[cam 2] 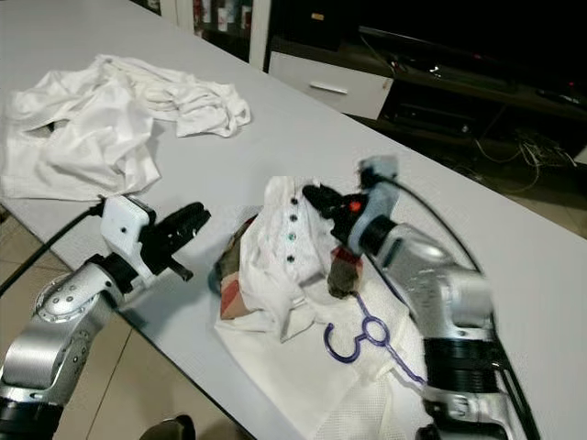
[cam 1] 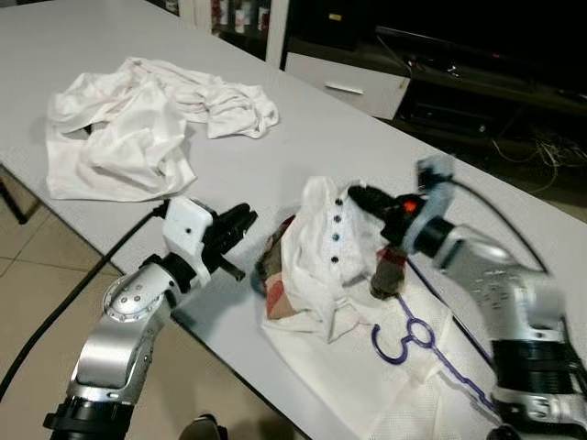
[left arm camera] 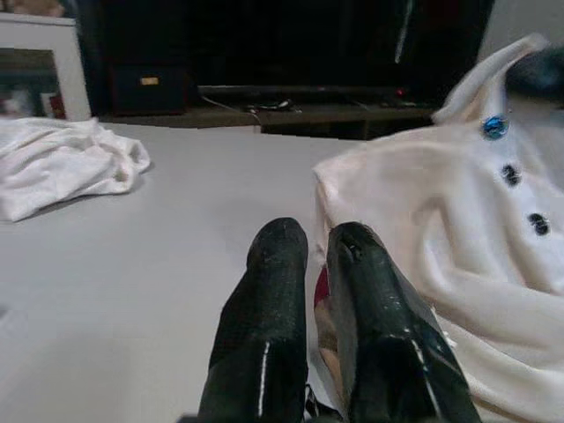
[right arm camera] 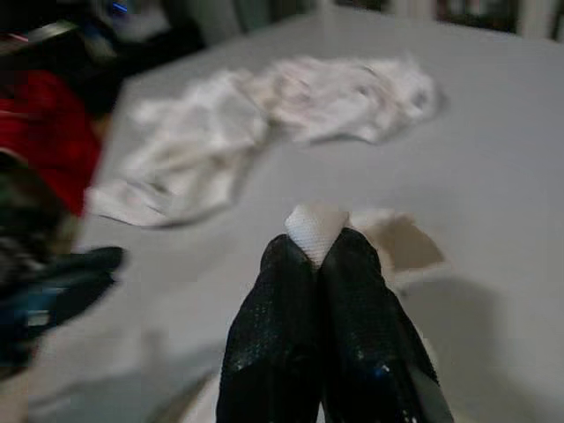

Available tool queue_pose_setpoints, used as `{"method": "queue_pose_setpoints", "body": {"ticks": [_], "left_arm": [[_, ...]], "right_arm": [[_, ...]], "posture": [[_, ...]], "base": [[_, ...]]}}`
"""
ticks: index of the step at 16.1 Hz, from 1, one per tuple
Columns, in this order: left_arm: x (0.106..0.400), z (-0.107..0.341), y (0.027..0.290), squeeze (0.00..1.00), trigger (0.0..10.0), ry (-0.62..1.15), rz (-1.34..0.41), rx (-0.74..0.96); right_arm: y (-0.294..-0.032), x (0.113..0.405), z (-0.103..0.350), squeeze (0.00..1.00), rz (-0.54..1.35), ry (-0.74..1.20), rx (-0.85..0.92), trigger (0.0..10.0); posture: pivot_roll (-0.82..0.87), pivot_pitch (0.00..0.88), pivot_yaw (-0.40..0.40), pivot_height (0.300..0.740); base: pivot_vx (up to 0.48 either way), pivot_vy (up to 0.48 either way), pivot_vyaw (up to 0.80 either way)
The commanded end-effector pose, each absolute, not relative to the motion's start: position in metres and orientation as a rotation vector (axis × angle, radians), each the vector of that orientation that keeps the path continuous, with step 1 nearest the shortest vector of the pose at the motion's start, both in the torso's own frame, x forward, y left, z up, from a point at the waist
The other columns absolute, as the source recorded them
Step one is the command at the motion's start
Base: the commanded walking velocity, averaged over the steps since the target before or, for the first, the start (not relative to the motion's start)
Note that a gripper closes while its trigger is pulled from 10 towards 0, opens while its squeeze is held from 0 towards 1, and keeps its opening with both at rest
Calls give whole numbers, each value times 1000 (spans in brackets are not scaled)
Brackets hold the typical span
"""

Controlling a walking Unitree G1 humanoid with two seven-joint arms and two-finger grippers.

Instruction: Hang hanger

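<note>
The right gripper pinches the white buttoned shirt near the surface's front edge; the purple hanger lies just in front of the shirt. The left gripper, nearly closed and empty, hovers beside the shirt.

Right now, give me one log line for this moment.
right pincer: shut on white shirt, lifting a fold | left pincer: shut, beside shirt, holding nothing | purple hanger: flat on table, unhung

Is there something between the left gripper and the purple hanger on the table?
Yes. The bunched white buttoned shirt lies between the left gripper and the purple hanger. The hanger's hook rests on white cloth beyond it, near the right arm. The right gripper pinches a fold of the shirt.
</note>
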State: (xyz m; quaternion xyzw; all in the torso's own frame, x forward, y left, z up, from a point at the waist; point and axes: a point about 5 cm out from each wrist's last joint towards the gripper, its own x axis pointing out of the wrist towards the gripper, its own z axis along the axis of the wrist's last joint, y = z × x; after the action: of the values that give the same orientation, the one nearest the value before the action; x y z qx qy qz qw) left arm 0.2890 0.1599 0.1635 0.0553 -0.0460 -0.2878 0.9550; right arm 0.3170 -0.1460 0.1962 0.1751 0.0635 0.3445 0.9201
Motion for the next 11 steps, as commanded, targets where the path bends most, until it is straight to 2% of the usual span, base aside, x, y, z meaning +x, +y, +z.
{"method": "queue_pose_setpoints", "body": {"ticks": [1,5,7,8,11], "left_arm": [[292,165,159,0,10000,-93,-580,83],[297,167,157,0,10000,-97,-577,-20],[298,171,156,0,10000,-118,-584,-49],[300,181,158,0,10000,-163,-589,-124],[302,193,163,0,10000,-203,-602,-228]], "right_arm": [[-156,312,205,0,730,90,381,0],[-172,292,226,0,871,-86,420,0],[-175,282,224,0,929,-97,352,0],[-171,266,216,0,1025,-69,269,0],[-157,251,201,0,1112,-18,151,0]], "posture": [[66,81,-147,740],[54,76,-135,740],[53,77,-132,740],[49,77,-129,740],[42,76,-124,740]], "base": [[0,0,0],[0,0,0],[0,0,0],[0,0,0],[0,0,0]]}}
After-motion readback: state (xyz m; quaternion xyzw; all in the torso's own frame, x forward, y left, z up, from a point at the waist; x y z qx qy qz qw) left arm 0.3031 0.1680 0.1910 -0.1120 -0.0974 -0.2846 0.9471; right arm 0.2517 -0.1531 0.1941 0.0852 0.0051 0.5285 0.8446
